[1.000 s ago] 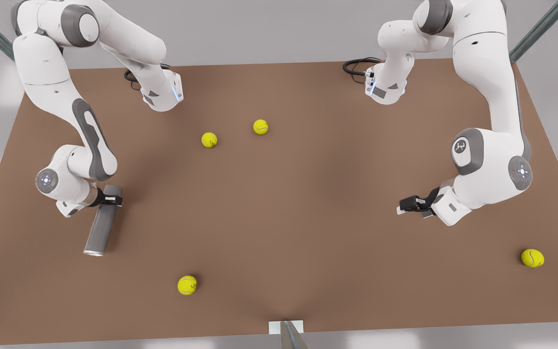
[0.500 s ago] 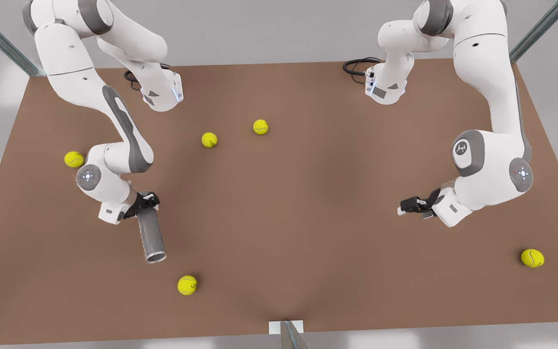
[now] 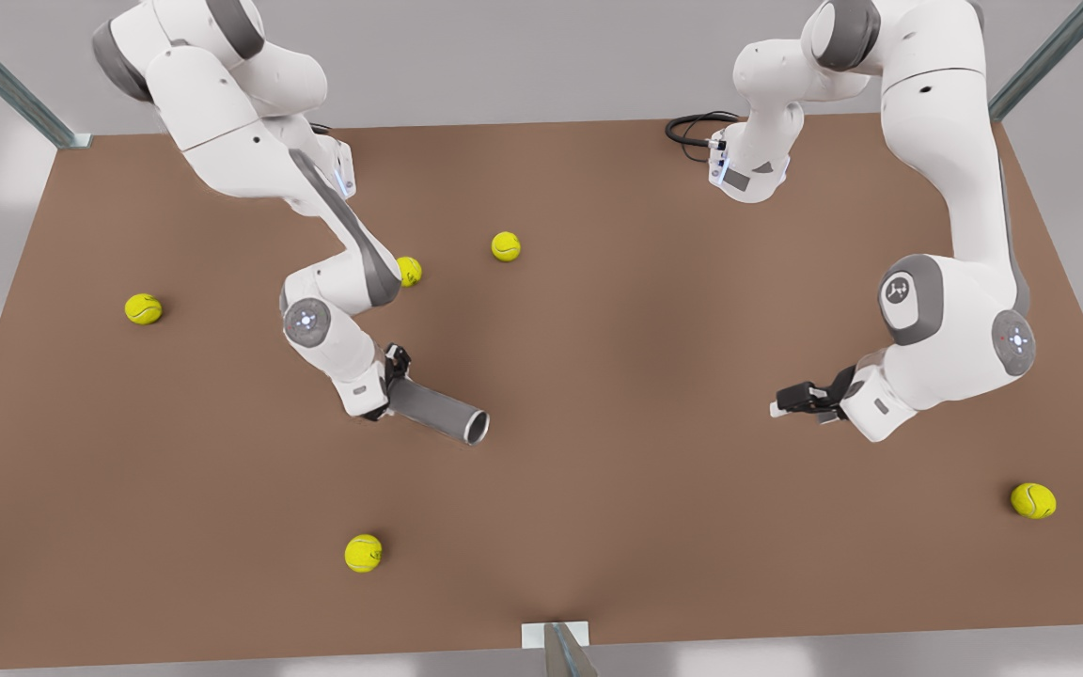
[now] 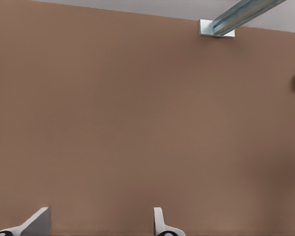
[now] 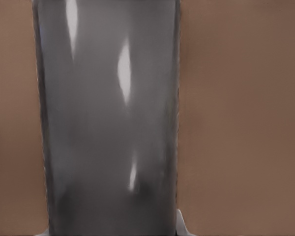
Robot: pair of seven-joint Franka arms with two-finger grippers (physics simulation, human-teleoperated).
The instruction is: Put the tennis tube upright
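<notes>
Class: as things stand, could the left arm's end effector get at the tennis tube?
Probably yes. The left end effector is open and the table between lies bare, though the right end effector holds the tube at its closed end.

Two white Franka arms with grey joint caps and grey link inlays; black two-finger grippers with pale fingertips (image 4: 160, 223); round lit indicator on each wrist joint; black cable (image 3: 692, 129) coiled at one base; small dark screw holes on upper links.

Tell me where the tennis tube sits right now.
In the front view the tennis tube is left of centre, tilted, gripped at one end by the right pincer, its open end toward the front view's right.
</notes>
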